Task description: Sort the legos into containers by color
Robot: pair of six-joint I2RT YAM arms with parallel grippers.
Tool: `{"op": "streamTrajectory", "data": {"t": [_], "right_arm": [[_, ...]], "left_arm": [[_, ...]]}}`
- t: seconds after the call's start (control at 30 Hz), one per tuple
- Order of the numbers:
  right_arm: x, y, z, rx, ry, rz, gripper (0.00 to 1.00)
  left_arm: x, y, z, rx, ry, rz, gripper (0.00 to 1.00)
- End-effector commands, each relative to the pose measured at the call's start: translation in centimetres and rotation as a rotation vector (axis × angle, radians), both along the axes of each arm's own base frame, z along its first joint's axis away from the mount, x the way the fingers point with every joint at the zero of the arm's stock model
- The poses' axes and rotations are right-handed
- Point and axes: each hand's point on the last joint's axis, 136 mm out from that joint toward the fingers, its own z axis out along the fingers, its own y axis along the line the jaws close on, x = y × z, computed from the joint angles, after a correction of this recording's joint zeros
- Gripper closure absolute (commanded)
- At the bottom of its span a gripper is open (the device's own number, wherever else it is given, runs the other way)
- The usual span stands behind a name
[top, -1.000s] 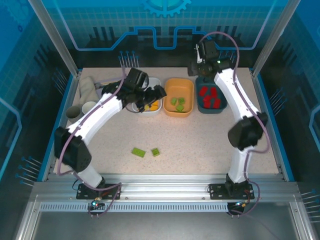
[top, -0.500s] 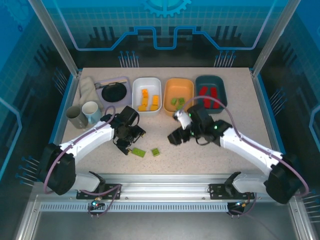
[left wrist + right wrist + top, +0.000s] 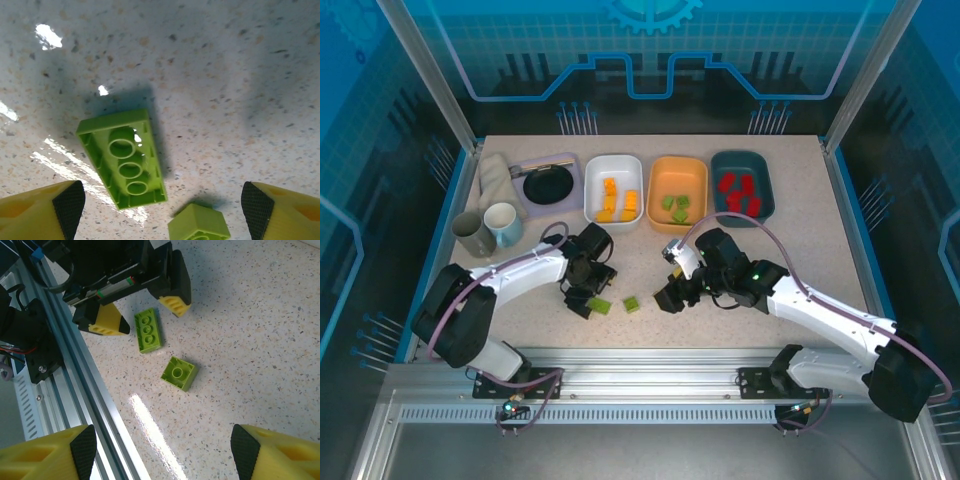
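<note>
Straddling the long light-green plastic brick (image 3: 122, 160) with the parted, empty jaws of the left gripper (image 3: 160, 205) and poising the open, empty jaws of the right gripper (image 3: 164, 452) short of the small square green brick (image 3: 179, 373), apparently readying both pickups.

Bright overhead light, sharp focus, white glare streaks on tabletop (image 3: 225, 75)

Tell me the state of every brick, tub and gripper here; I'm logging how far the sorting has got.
Long light green plastic brick: underside up on table, ungripped.
Small square light green plastic brick: underside up, loose.
Left gripper: open, straddling the long brick.
Right gripper: open, holding nothing.
White rounded plastic tub: holds yellow-orange bricks.
Orange rounded plastic tub: holds green bricks.
Dark teal rounded plastic tub: holds red bricks.
</note>
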Motion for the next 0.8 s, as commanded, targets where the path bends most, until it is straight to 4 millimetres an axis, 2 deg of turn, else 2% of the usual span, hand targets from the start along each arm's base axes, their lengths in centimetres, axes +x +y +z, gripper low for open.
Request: {"op": "streamTrajectory", "data": {"t": [0.0, 0.13, 0.27, 0.4, 0.6, 0.63, 0.77], "right_arm": [[0.0, 0.2, 0.1, 0.004, -0.015, 0.013, 0.26], [0.0, 0.5, 0.2, 0.022, 0.004, 0.020, 0.26], [-0.1, 1.0, 0.8, 0.058, 0.008, 0.035, 0.26], [0.0, 1.1, 0.8, 0.083, 0.027, 0.037, 0.26], [0.7, 0.8, 0.6, 0.085, 0.044, 0.008, 0.26], [0.8, 0.7, 0.5, 0.086, 0.046, 0.004, 0.26], [1.1, 0.6, 0.4, 0.088, 0.053, -0.006, 0.26]], "left_arm": [[-1.1, 0.4, -1.0, 0.022, 0.013, 0.042, 0.17], [-1.2, 0.8, -1.9, 0.037, -0.009, 0.044, 0.21], [-0.2, 0.9, -2.2, 0.036, -0.081, 0.022, 0.26], [0.2, 0.7, -2.7, 0.028, -0.103, 0.008, 0.46], [0.5, 0.6, -3.5, 0.028, -0.117, 0.004, 0.49], [0.7, 0.6, -3.5, 0.026, -0.125, 0.003, 0.53], [1.7, 0.4, -2.9, 0.024, -0.179, -0.024, 0.56]]}}
